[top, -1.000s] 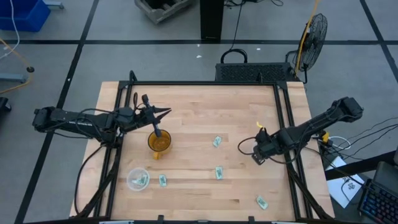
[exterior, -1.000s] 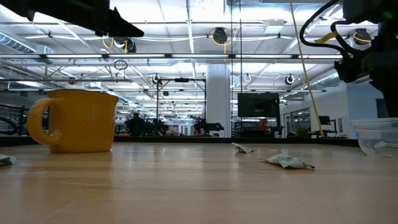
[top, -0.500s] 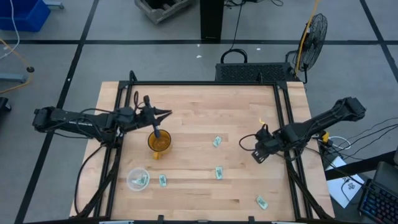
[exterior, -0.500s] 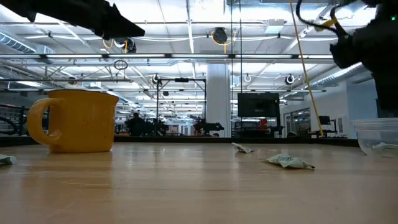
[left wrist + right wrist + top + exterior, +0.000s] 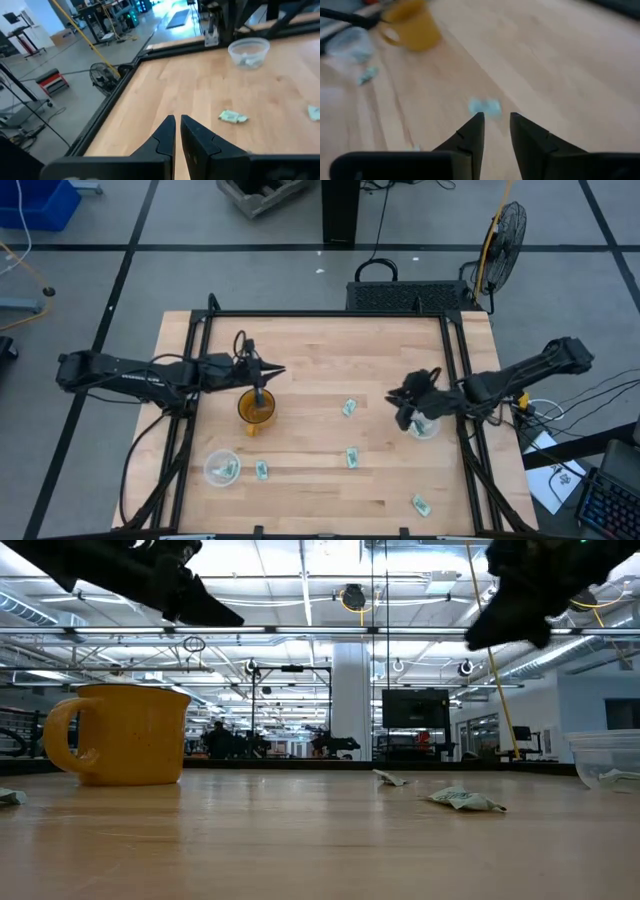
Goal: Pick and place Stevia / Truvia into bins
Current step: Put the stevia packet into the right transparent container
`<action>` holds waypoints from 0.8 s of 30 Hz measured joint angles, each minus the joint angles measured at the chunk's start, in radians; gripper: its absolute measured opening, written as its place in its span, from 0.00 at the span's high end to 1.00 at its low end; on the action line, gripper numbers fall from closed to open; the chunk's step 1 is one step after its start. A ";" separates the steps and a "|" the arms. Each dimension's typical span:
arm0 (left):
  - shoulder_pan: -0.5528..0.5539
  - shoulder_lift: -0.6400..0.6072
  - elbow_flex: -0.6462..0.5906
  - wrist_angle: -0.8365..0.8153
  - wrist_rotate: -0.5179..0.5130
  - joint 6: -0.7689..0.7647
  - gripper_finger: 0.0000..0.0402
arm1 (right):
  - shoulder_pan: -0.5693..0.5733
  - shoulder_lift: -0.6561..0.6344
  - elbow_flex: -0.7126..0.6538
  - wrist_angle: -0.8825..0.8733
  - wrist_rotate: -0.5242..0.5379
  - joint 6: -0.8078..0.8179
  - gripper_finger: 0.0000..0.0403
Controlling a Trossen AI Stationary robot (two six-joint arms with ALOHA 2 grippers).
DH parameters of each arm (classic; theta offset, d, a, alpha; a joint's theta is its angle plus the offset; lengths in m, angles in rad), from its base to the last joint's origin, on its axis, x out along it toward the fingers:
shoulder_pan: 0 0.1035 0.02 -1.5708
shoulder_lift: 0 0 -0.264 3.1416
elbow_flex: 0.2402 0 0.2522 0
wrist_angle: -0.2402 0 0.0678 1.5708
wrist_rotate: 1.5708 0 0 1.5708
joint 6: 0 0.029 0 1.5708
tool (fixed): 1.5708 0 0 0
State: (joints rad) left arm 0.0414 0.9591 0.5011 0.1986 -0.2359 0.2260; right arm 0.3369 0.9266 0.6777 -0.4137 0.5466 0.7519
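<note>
Pale wooden surface (image 5: 320, 360) framed in black rails, with grey floor around it and a standing fan (image 5: 500, 235) beyond the far right corner. Near the left side, an amber cup (image 5: 255, 409) with the left end effector (image 5: 268, 373) raised just over its far rim, fingers (image 5: 165, 135) nearly touching, only a thin slit between them, nothing held. On the right, the right end effector (image 5: 402, 398) lifted over the surface beside a clear plastic bin (image 5: 424, 425), fingers (image 5: 472, 132) a narrow gap apart and empty. Inside that bin, seen from the left wrist (image 5: 248, 51), pale sachets lying at the bottom. Second clear bin (image 5: 221, 468) near the front left corner, holding one green-and-white sachet (image 5: 230, 470). Loose sachets flat on the wood: one (image 5: 262, 471) just beside the front-left bin, one (image 5: 349, 407) mid-surface between cup and right end effector, one (image 5: 352, 457) nearer the front, one (image 5: 420, 504) by the front right edge. From table height, a crumpled sachet (image 5: 462, 799) in front and another (image 5: 389, 778) farther back.
</note>
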 joint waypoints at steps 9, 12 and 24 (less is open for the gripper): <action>0.000 0.015 0.000 0.050 0.000 0.037 0.82 | -0.183 0.326 -0.217 0.890 -0.286 -0.488 0.63; 0.000 0.015 0.000 0.054 -0.003 0.037 0.76 | -0.243 0.436 -0.212 0.892 -0.312 -0.489 0.57; 0.000 0.015 0.000 0.057 -0.106 0.068 0.65 | -0.334 0.753 -0.076 0.904 -0.421 -0.558 0.50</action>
State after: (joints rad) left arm 0.0418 0.9741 0.5011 0.2558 -0.3416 0.2935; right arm 0.0025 1.6795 0.6022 0.4904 0.1253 0.1936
